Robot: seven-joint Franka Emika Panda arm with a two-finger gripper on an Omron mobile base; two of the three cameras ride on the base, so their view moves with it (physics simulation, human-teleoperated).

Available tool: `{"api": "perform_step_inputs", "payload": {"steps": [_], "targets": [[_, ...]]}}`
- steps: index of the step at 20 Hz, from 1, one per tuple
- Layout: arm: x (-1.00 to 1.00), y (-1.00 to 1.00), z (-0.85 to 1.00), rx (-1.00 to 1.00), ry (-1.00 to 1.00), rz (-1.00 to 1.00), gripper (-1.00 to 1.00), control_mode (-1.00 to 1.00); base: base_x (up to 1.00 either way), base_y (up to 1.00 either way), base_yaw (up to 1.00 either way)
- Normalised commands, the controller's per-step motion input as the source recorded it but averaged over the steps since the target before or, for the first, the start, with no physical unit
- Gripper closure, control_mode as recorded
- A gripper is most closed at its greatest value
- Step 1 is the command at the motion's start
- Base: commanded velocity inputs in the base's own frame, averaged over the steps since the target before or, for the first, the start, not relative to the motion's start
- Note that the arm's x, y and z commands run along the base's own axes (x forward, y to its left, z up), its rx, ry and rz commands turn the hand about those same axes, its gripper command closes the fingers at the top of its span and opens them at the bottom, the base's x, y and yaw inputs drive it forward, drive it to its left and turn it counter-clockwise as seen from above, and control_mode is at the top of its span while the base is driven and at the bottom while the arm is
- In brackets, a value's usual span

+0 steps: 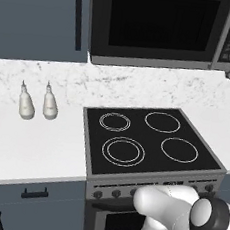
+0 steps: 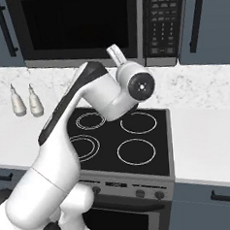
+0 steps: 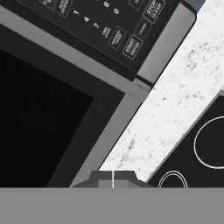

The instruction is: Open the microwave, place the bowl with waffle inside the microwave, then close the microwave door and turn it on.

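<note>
The microwave [image 1: 161,26] hangs above the stove with its door [image 2: 76,22] closed, its dark window [image 3: 39,113] showing nothing inside. Its button panel [image 2: 161,21] is at the right, also the panel [image 3: 109,26] in the hand view. My gripper [image 3: 113,178] is shut on nothing, its two fingertips pressed together. It hovers just below and in front of the door's lower right corner [image 3: 140,89], close to the panel. In the right base view the gripper [image 2: 114,52] points up at the microwave's bottom edge. The bowl and the waffle are out of view.
A black four-burner stove [image 1: 149,141] sits under the microwave, set into a white marble counter [image 1: 28,148]. Two white bottles [image 1: 26,103] [image 1: 50,102] stand at the counter's left. Blue-grey cabinets [image 1: 41,19] [image 2: 210,22] flank the microwave.
</note>
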Motion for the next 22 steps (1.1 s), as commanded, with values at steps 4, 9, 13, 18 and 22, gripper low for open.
{"api": "perform_step_inputs", "payload": {"steps": [4, 9, 13, 18, 22], "targets": [[-0.17, -0.49, 0.0, 0.0, 0.0, -0.11, 1.0, -1.0, 0.0, 0.0, 0.0], [0.0, -0.44, 0.0, 0.0, -0.03, -0.08, 1.0, -1.0, 0.0, 0.0, 0.0], [0.0, -0.39, 0.0, 0.02, -0.08, -0.03, 1.0, -1.0, 0.0, 0.0, 0.0], [0.0, -0.35, 0.14, 0.06, -0.1, 0.0, 1.0, -1.0, 0.0, 0.0, 0.0], [0.0, -0.25, 0.23, 0.07, -0.13, 0.0, 1.0, -1.0, 0.0, 0.0, 0.0]]}}
